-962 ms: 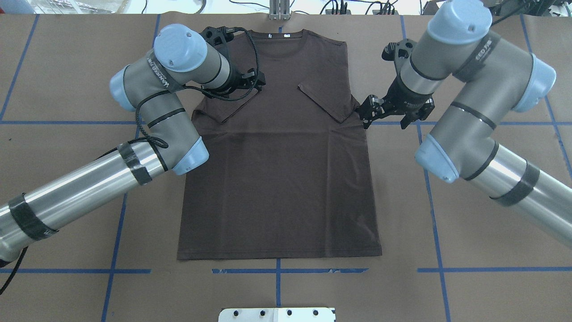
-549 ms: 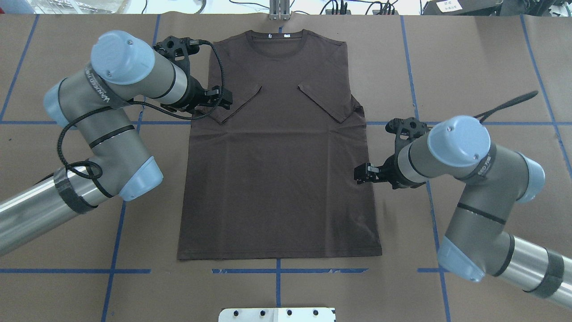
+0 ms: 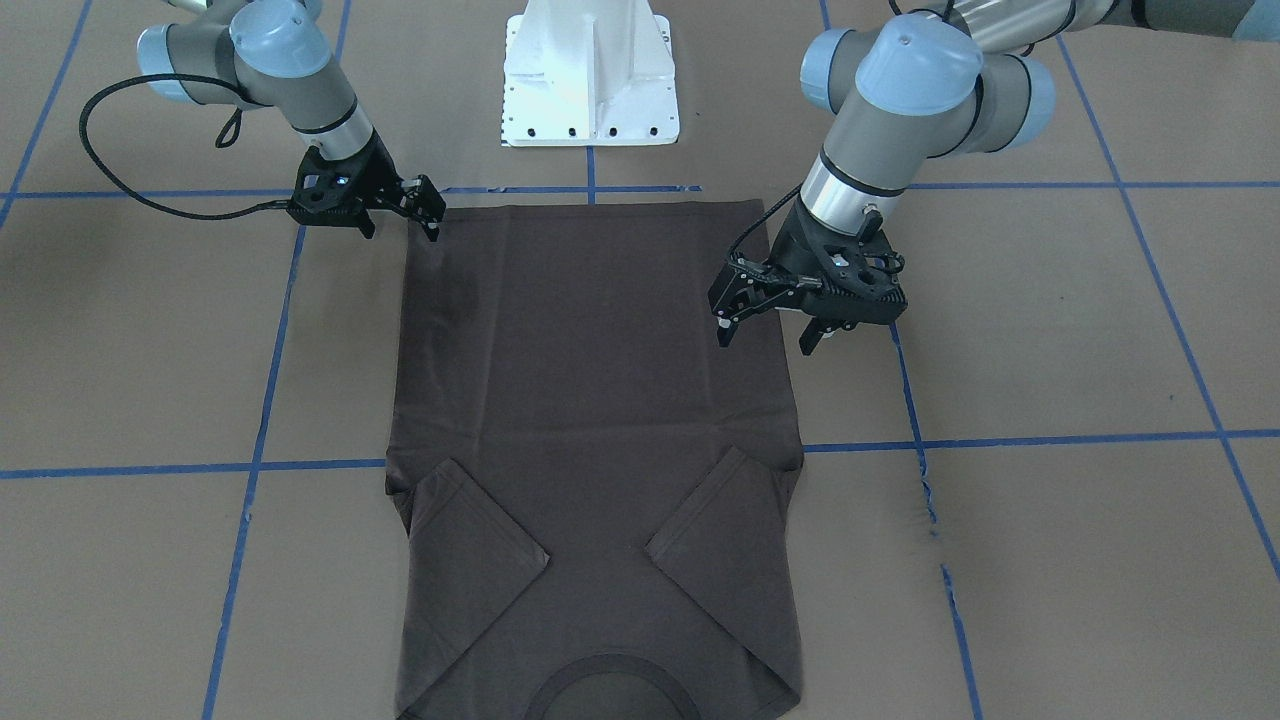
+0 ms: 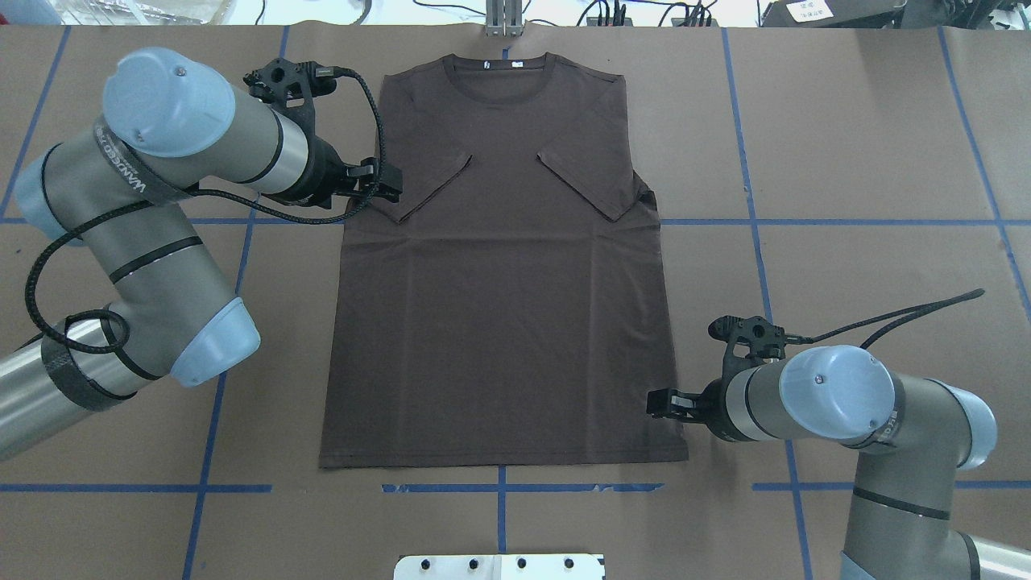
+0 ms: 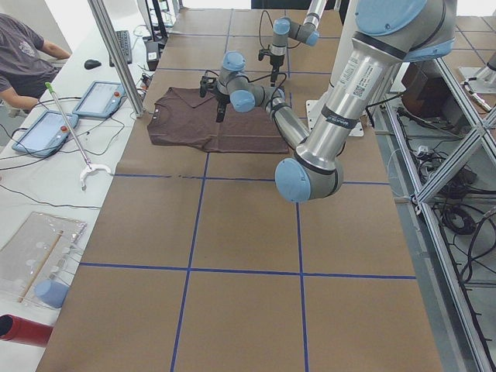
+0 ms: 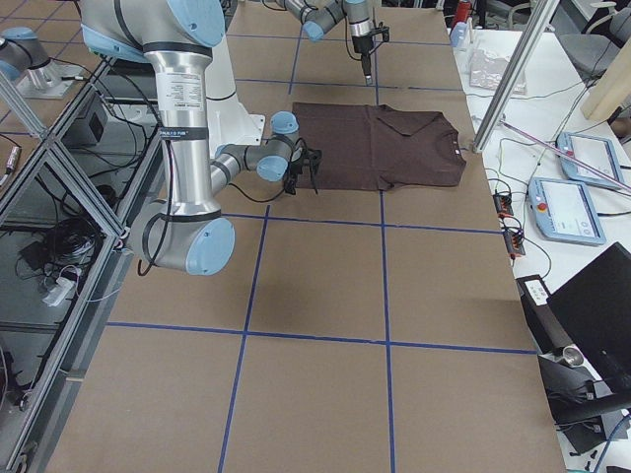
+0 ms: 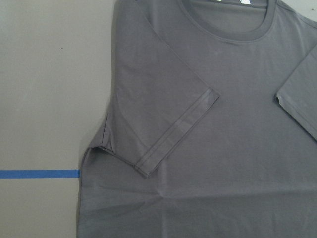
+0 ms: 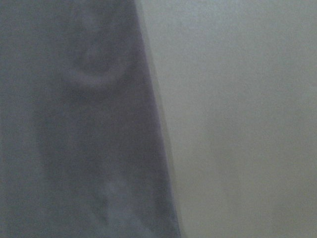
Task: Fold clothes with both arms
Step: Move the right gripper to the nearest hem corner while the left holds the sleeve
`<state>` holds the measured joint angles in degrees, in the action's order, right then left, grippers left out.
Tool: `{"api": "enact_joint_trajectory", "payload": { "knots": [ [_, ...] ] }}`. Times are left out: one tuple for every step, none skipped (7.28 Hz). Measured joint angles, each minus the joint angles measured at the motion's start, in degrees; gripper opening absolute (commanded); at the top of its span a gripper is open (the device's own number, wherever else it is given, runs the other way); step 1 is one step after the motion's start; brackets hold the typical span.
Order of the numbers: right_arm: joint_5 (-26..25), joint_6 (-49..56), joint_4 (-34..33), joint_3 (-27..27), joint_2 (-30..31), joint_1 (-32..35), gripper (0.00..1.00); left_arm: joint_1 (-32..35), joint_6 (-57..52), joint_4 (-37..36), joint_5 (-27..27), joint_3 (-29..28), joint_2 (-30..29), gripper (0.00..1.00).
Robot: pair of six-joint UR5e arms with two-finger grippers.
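Two grippers are pictured with jaws apart at a dark brown T-shirt [image 4: 499, 322], which is laid flat on the paper-covered table [image 4: 846, 161] with both sleeves folded inward. The left gripper [image 3: 764, 343] is raised over the shirt's side edge near its folded sleeve. The right gripper [image 3: 402, 235] is set low at the opposite hem corner.

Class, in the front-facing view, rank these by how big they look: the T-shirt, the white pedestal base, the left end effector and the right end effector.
1. T-shirt
2. white pedestal base
3. left end effector and right end effector: unranked; the left looks bigger, but it seems nearer the camera.
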<state>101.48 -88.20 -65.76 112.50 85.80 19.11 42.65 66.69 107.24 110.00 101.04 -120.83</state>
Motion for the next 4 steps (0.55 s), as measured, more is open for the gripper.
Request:
{"api": "enact_joint_trajectory", "payload": {
  "knots": [
    [-0.23, -0.14, -1.53, 0.64, 0.35, -1.24, 1.00, 0.03, 0.02, -0.06, -0.05, 0.38, 0.06, 1.00],
    [-0.55, -0.19, -3.28, 0.97, 0.29, -2.27, 0.99, 0.04, 0.02, -0.09, -0.10, 0.74, 0.15, 1.00],
    [-0.75, -0.21, -4.31, 1.02, 0.19, -2.98, 0.93, 0.06, 0.02, -0.12, -0.12, 1.14, 0.28, 1.00],
    [-0.86, -0.21, -4.75, 0.92, 0.08, -3.51, 0.86, 0.06, 0.02, -0.16, -0.13, 1.44, 0.38, 1.00]
  ]
}}
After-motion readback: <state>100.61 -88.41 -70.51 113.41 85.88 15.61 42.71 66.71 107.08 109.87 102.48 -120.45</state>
